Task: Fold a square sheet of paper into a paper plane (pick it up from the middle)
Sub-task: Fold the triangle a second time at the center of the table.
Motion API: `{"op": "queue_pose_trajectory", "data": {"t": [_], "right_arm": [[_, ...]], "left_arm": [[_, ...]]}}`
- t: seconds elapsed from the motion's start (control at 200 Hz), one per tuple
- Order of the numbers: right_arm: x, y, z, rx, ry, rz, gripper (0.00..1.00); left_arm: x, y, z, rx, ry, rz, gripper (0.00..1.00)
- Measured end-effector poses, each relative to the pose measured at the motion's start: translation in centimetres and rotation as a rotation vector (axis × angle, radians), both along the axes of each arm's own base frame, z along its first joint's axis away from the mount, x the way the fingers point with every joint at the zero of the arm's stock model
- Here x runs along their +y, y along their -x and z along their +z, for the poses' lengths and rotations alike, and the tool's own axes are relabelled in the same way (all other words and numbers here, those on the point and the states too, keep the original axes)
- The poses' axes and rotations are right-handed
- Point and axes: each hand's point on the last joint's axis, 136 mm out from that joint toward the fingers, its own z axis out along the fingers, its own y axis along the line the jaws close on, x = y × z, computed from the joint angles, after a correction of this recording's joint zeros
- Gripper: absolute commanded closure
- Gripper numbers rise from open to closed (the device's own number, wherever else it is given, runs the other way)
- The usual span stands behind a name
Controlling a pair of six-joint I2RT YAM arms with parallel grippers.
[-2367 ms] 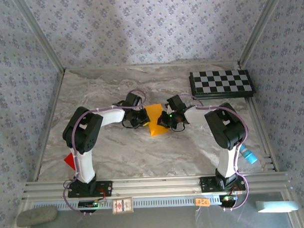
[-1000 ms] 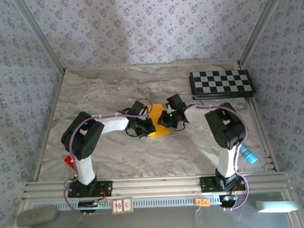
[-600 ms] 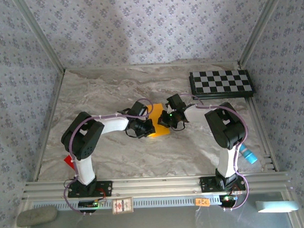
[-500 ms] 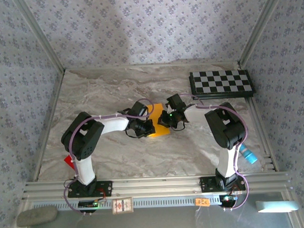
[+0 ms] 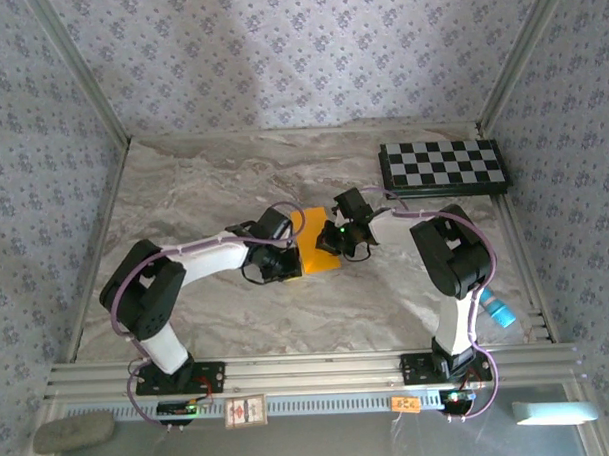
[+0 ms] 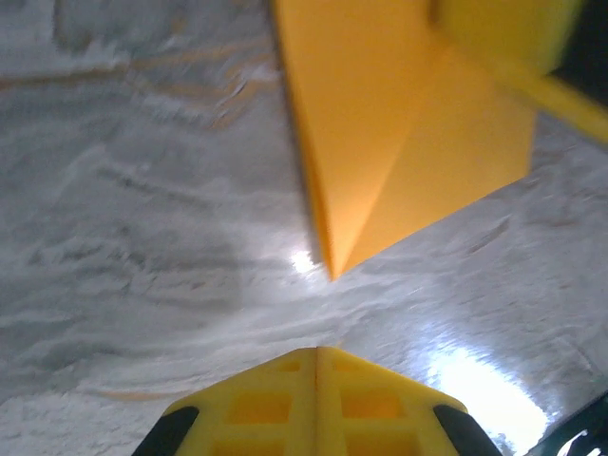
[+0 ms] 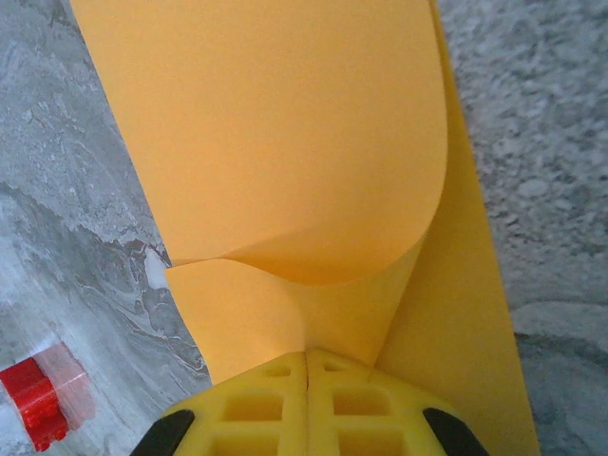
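The square sheet of paper (image 5: 318, 250) is orange-yellow and lies partly folded on the marble table between my two grippers. In the right wrist view the paper (image 7: 285, 142) curls up and over itself, and its layers run into the tips of my right gripper (image 7: 306, 357), which is shut on it. My left gripper (image 6: 316, 353) is shut with nothing in it. It sits just short of a pointed folded corner of the paper (image 6: 380, 152) without touching it. From above, the left gripper (image 5: 282, 262) is at the sheet's left edge and the right gripper (image 5: 332, 243) at its right edge.
A black-and-white checkerboard (image 5: 443, 166) lies at the back right. A blue object (image 5: 498, 311) sits by the right arm's base near the right rail. A small red and clear piece (image 7: 43, 399) lies on the table left of the right fingers. Patterned walls enclose the table.
The left arm's elbow has swung out left and towards the near edge. Its gripper has drawn back slightly off the sheet, baring more paper. The right gripper has stayed put.
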Motion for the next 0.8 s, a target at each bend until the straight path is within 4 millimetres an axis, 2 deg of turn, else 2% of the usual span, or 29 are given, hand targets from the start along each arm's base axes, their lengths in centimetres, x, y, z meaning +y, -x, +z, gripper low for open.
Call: {"op": "queue_pose_trajectory", "data": {"t": [0.135, 0.285, 0.455, 0.8], "right_arm": [[0.0, 0.0, 0.0, 0.003, -0.003, -0.006, 0.96], [0.0, 0.0, 0.0, 0.004, -0.007, -0.006, 0.96], [0.1, 0.0, 0.1, -0.007, -0.018, -0.005, 0.96], [-0.2, 0.6, 0.9, -0.061, -0.012, 0.046, 0.94]], "left_arm": [[-1.4, -1.6, 0.5, -0.029, 0.039, 0.030, 0.96], [-2.3, -3.0, -0.6, -0.027, 0.040, 0.057, 0.98], [-2.1, -2.9, -2.4, 0.004, 0.010, 0.073, 0.99], [-2.0, -2.9, -2.5, -0.001, 0.017, 0.073, 1.00]]}}
